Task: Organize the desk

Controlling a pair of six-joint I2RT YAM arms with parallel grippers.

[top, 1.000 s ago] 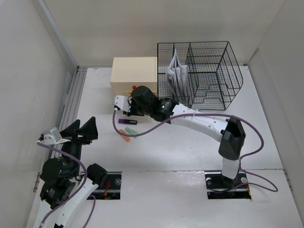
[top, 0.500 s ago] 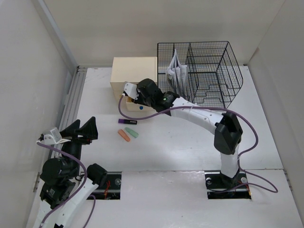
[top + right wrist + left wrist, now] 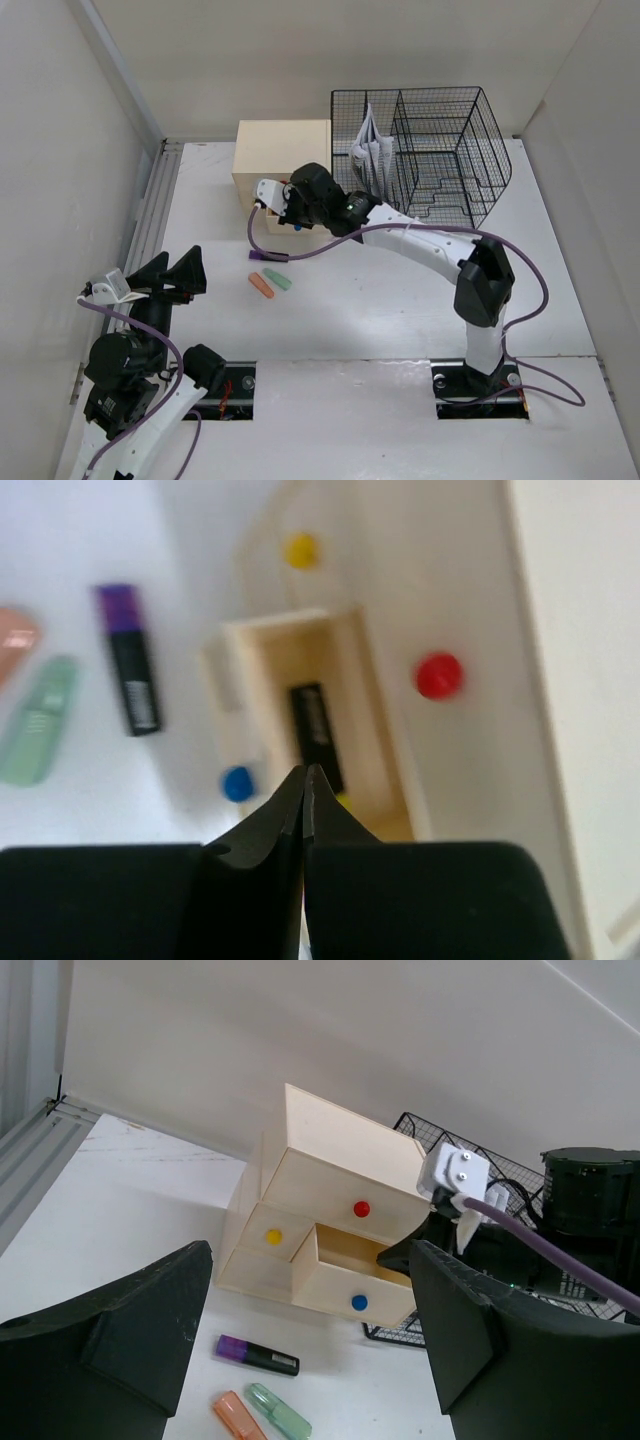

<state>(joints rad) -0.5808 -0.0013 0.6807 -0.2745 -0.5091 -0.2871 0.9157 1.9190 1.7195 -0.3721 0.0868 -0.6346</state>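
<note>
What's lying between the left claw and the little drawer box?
Three: purple marker, orange marker, green marker, on the desk; the left wrist view shows them.

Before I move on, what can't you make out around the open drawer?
Left wrist view: open drawer contents hidden by its front wall; orange highlighter cut by bottom edge.
Right wrist view: black item in the drawer blurred, near end partly behind the shut right gripper.
Top view: drawer interior under the right gripper.
</note>
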